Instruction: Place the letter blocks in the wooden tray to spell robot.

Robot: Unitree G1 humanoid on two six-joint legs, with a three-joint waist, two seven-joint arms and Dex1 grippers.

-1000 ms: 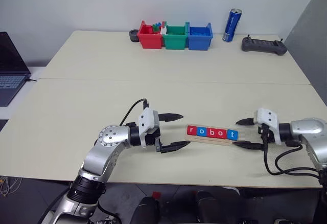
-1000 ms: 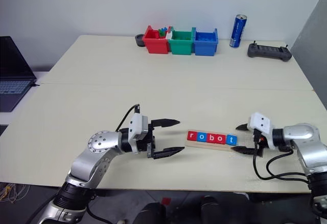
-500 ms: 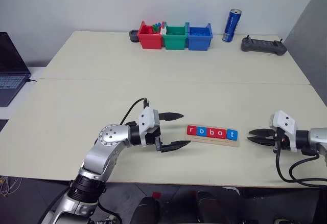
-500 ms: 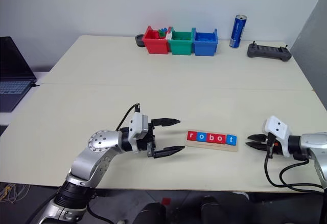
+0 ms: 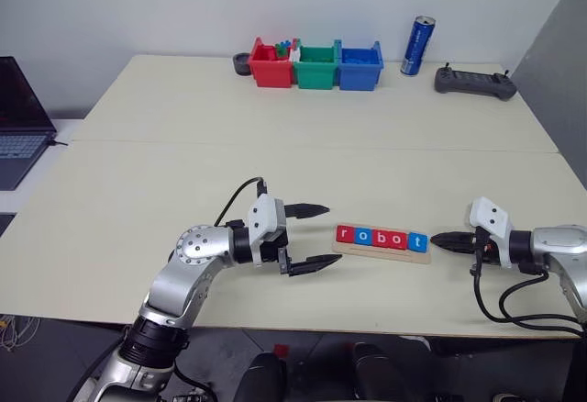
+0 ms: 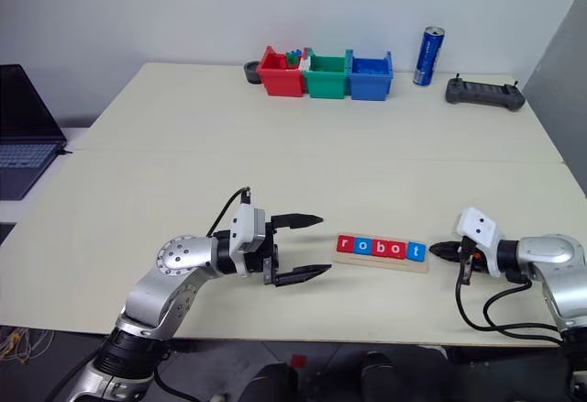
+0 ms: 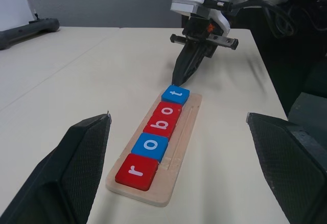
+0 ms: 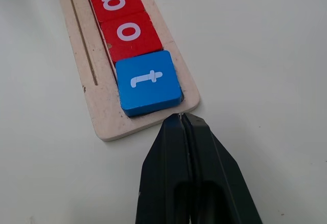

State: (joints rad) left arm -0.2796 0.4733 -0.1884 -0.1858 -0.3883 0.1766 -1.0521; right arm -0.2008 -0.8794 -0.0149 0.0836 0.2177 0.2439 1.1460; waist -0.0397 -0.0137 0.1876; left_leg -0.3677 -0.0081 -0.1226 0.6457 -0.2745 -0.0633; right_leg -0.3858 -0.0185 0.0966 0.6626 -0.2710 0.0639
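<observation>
Letter blocks [image 5: 381, 238] sit in a row in the wooden tray [image 5: 381, 253], reading r-o-b-o-t across the near middle of the table [image 5: 275, 145]; I see red, blue, red, red, blue.

Head views: left gripper [image 5: 310, 235] hovers just beside the tray's "r" end, fingers spread wide, nothing between them. Right gripper [image 5: 444, 240] points its tips at the "t" end, fingers pressed together, empty. At the far edge stand a red bin [image 5: 269, 65], green bin [image 5: 315, 67] and blue bin [image 5: 359, 65] side by side. The red bin holds small coloured pieces; I cannot make out what the green and blue bins hold. A dark round object [image 5: 240, 62] sits beside the red bin, partly hidden by it. A blue can [image 5: 419, 46] and a black controller [image 5: 473, 82] lie further right. A laptop [image 5: 20, 125] is cut off at the left edge.

Left wrist view: the tray runs away from the camera, blocks along one side, groove bare beside them.

Right wrist view: closed fingertips [image 8: 180, 132] right at the tray's end by the "t" block [image 8: 148, 82]; contact uncertain. Blocks "r" and first "o" cut off.
</observation>
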